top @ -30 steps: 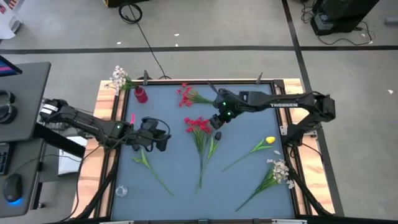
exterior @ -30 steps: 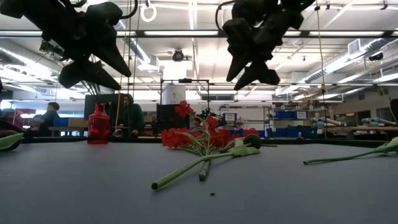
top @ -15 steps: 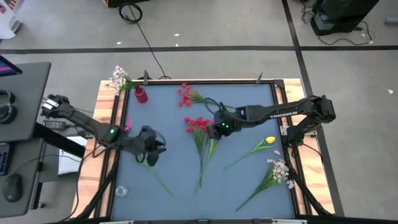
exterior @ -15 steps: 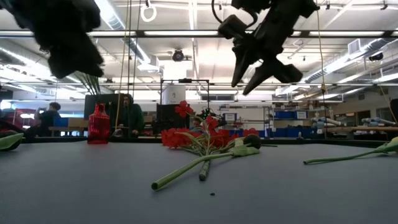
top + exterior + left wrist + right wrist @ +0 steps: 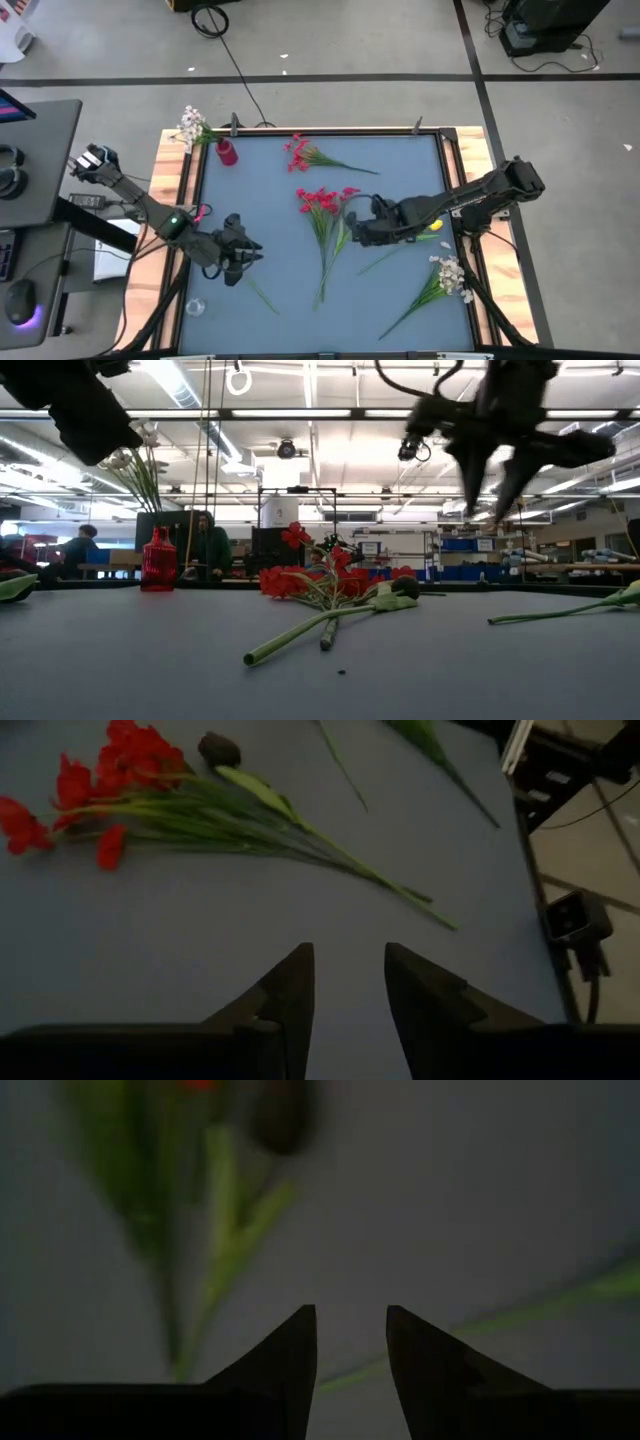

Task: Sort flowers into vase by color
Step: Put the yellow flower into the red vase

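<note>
A red sprig lies mid-table, its long green stem running toward the near edge; the low view shows it flat on the mat. Another red sprig lies by the far edge. A yellow flower and a white sprig lie on the right. A red vase stands at the far left corner. White blossoms stand over the wooden rim beside it. My left gripper hovers open over a bare green stem. My right gripper hovers open between the red sprig's stem and the yellow flower's stem.
A small clear cup sits near the near-left corner. A wooden frame borders the blue mat. A small dark lump lies beside the red sprig. People sit in the room behind the far edge. Green stems lie between the two grippers.
My right gripper has swung from above the red sprig's blossoms toward the near and right edges, lowering beside its stem. My left gripper has moved toward the near edge, over the bare green stem. No flower has moved.
</note>
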